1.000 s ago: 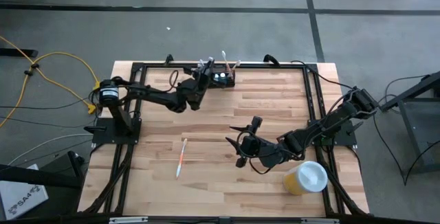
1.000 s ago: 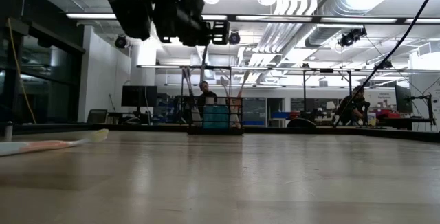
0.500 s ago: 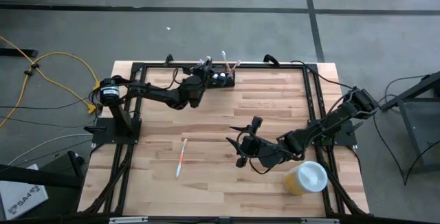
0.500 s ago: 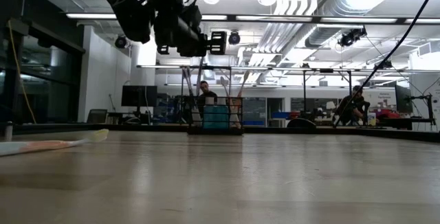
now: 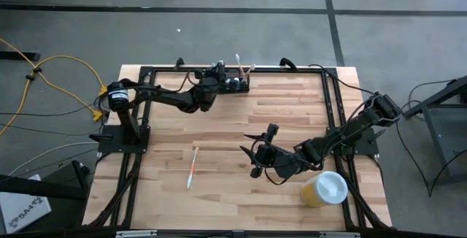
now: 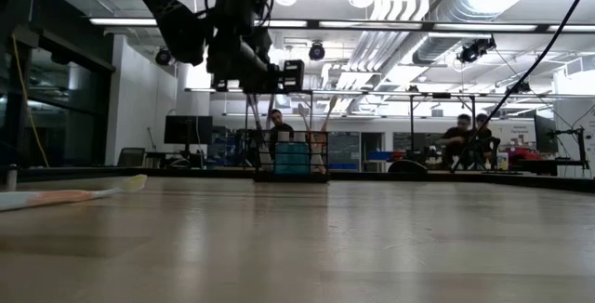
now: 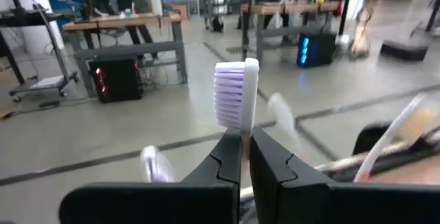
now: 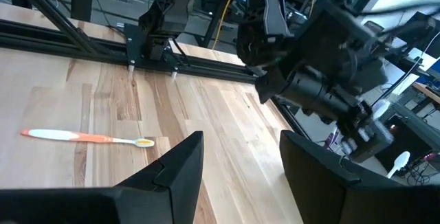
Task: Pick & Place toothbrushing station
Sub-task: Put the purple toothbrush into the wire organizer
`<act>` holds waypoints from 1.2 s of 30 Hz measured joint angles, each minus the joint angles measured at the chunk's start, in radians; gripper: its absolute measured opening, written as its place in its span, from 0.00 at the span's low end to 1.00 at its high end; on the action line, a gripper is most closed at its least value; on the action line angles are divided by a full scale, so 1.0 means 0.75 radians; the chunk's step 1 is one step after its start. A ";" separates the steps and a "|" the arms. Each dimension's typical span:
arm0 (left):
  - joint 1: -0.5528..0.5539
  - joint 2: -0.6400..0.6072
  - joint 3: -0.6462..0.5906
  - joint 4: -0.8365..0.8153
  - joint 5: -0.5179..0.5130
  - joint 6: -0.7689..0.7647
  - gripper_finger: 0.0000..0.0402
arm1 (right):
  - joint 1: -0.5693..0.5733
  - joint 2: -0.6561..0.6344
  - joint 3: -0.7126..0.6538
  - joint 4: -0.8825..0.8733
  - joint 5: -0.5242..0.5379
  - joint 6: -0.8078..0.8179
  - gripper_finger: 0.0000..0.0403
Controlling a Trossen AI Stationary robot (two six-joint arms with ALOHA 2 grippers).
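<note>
Currently: left gripper point(image 7: 245, 157) clamped on purple-bristled toothbrush point(image 7: 236, 104) over toothbrushing station point(image 5: 236, 84) — right gripper point(image 8: 237, 159) partly open, empty, above bench point(image 5: 219, 128).

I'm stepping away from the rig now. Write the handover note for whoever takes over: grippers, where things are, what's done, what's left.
Left gripper: shut on a toothbrush with purple bristles, held upright at the toothbrushing station at the table's far edge.
Right gripper: open, empty, waiting mid-table.
Orange toothbrush: lying flat on the table, nearer the left side.
Yellow cup: near right corner, beside the right arm.
Done: toothbrushes already stand in the station.
Left: seat and release the purple one; the orange one likely goes next.
</note>
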 joint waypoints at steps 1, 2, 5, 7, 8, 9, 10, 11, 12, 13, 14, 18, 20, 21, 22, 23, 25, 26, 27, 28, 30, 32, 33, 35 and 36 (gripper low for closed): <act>0.005 0.012 0.000 -0.010 -0.001 -0.005 0.00 | 0.000 0.000 0.000 0.000 0.000 0.000 0.46; 0.006 0.027 0.000 0.000 -0.002 -0.021 0.00 | 0.000 0.000 0.000 0.000 0.000 0.000 0.46; 0.007 0.059 0.000 0.001 0.001 -0.038 0.00 | 0.000 0.000 0.000 0.000 -0.001 0.001 0.46; 0.006 0.078 0.000 0.011 -0.001 -0.039 0.01 | 0.000 0.000 0.000 0.000 0.000 0.001 0.46; 0.006 0.084 0.000 0.015 -0.001 -0.039 0.01 | 0.000 0.000 0.000 -0.001 -0.001 0.001 0.46; 0.006 0.085 0.000 0.019 0.000 -0.039 0.01 | 0.000 0.000 0.000 0.000 0.000 0.001 0.46; 0.006 0.085 0.000 0.021 0.003 -0.039 0.02 | 0.000 0.000 0.000 0.000 0.000 0.000 0.46; 0.007 0.085 0.000 0.027 0.016 -0.039 0.02 | 0.000 0.000 0.000 0.000 -0.001 0.000 0.46; 0.010 0.085 0.000 0.027 0.033 -0.039 0.03 | 0.000 0.000 0.000 -0.001 -0.001 0.000 0.46; 0.010 0.085 0.000 0.024 0.039 -0.039 0.03 | 0.000 0.000 0.000 0.000 -0.001 0.000 0.46; 0.013 0.085 0.000 0.023 0.043 -0.039 0.03 | 0.000 0.000 0.000 0.000 -0.001 0.000 0.46; 0.022 0.085 0.000 0.017 0.061 -0.039 0.04 | 0.000 0.000 0.000 0.000 -0.001 0.000 0.46; 0.023 0.085 0.000 0.011 0.061 -0.039 0.04 | 0.000 0.000 0.000 0.000 -0.001 0.000 0.46; 0.022 0.085 0.000 0.012 0.061 -0.039 0.04 | 0.000 0.000 0.000 -0.001 -0.001 -0.001 0.46; 0.022 0.085 0.000 0.012 0.061 -0.039 0.04 | 0.000 0.000 0.000 0.000 -0.001 -0.001 0.46; 0.022 0.085 0.000 0.012 0.061 -0.039 0.04 | 0.000 0.000 0.000 0.000 -0.001 -0.001 0.46; 0.022 0.085 0.000 0.012 0.061 -0.039 0.05 | 0.000 0.000 0.000 -0.001 -0.003 -0.001 0.46; 0.022 0.085 0.000 0.012 0.061 -0.039 0.05 | 0.000 0.000 0.000 0.000 -0.004 -0.001 0.46; 0.022 0.085 0.000 0.011 0.064 -0.037 0.05 | 0.000 0.000 0.000 0.000 -0.004 -0.001 0.46; 0.022 0.085 0.000 0.011 0.077 -0.031 0.05 | 0.000 0.000 0.000 0.000 -0.004 -0.001 0.46; 0.024 0.085 0.000 0.010 0.090 -0.024 0.05 | 0.000 0.000 0.000 0.000 -0.004 -0.001 0.46; 0.029 0.085 0.000 0.004 0.092 -0.024 0.07 | 0.002 0.000 0.000 -0.001 -0.005 -0.001 0.46; 0.032 0.085 0.000 -0.005 0.096 -0.024 0.09 | 0.004 0.000 0.000 -0.001 -0.004 -0.001 0.46; 0.041 0.085 0.000 -0.026 0.098 -0.025 0.12 | 0.009 0.000 0.000 0.000 -0.004 -0.001 0.46; 0.046 0.085 0.000 -0.030 0.098 -0.025 0.14 | 0.010 0.000 0.000 -0.001 -0.004 -0.001 0.46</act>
